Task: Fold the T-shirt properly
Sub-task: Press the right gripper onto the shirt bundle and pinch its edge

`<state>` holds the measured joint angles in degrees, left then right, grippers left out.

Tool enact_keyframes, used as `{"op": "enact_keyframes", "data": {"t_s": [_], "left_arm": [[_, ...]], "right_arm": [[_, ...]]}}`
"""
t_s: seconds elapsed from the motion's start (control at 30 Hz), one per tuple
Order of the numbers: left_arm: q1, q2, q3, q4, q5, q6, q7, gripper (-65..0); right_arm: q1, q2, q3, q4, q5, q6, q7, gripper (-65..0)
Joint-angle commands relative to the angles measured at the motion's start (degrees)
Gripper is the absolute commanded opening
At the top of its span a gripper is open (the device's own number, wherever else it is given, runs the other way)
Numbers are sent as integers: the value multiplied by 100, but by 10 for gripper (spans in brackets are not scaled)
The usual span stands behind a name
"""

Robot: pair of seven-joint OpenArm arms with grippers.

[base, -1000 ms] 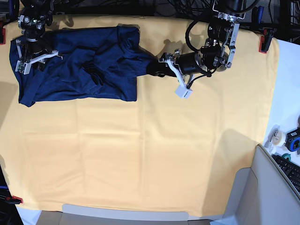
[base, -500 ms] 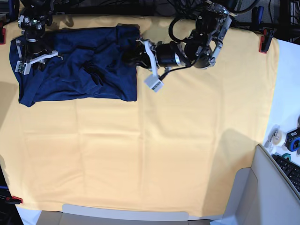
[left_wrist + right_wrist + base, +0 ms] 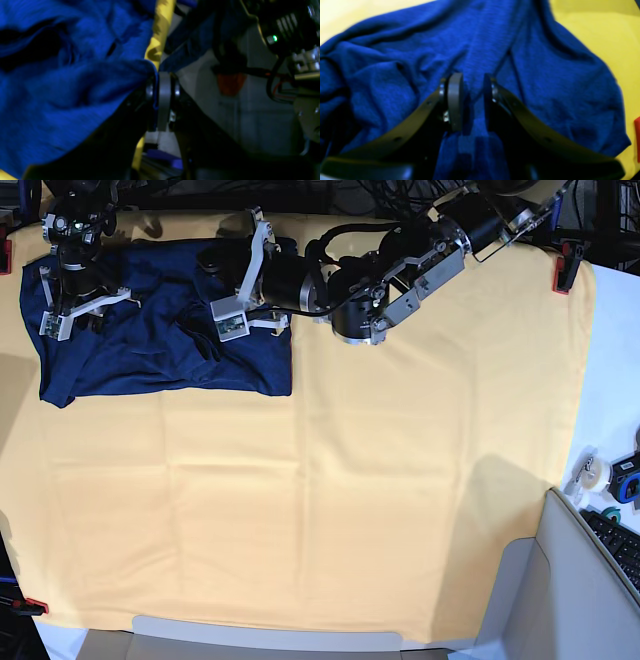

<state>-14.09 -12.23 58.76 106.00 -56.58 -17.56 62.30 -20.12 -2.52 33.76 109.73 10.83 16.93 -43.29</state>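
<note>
My left tool (image 3: pixel 160 100) is clamped on a pinch of the T-shirt (image 3: pixel 160 330), and it has swept that sleeve in from the bare yellow cloth (image 3: pixel 350 500) over the body, but this fold is still held up, not yet laid. My right tool (image 3: pixel 470 100) stays parted above the shirt's far end, gripping nothing.

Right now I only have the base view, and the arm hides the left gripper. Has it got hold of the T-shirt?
Observer: Yes. In the left wrist view the left gripper is shut on a pinched edge of the T-shirt.
Operator: And the right gripper?
Observer: The right gripper stands part open over the shirt, with fabric showing in the gap between its pads.
Operator: Is it lifting any fabric?
Observer: No fabric looks raised there; the shirt lies rumpled on the yellow cloth.
</note>
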Motion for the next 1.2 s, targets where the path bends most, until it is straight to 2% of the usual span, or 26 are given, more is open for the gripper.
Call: {"op": "enact_keyframes", "data": {"t_s": [0.0, 0.23, 0.33, 0.53, 0.6, 0.8, 0.9, 1.0, 1.03, 1.17], "left_arm": [[-134, 67, 106, 77, -114, -42, -134, -650], [-363, 480, 370, 69, -114, -42, -98, -650], [-503, 550, 484, 60, -114, -42, -98, -639], [-521, 559, 431, 60, -105, -15, -151, -468], [-521, 559, 423, 60, -105, -15, -151, -443], [-547, 559, 344, 113, -105, -6, -151, -441], [-415, 559, -105, 236, -105, 2, -151, -450], [-117, 524, -650, 420, -114, 2, -151, -506], [-29, 524, -799, 447, -114, 2, -142, -525], [253, 515, -1256, 455, -114, 2, -107, -584]], "right_arm": [[3, 55, 22, 55, 11, -9, 149, -505], [-23, 63, 22, -244, 11, -9, 149, -505], [-23, 63, 22, -270, 11, -9, 149, -505], [-23, 63, 31, -270, 11, -9, 149, -505], [-23, 63, 31, -270, 11, -9, 149, -505], [82, 99, 66, -112, 11, -9, 184, -505], [144, 99, 215, 275, 11, -9, 184, -505], [205, 99, 189, 697, 20, 8, 184, -508], [223, 99, 136, 759, 20, 105, 184, -518], [188, 195, -532, 776, 20, 984, 157, -650]]}}
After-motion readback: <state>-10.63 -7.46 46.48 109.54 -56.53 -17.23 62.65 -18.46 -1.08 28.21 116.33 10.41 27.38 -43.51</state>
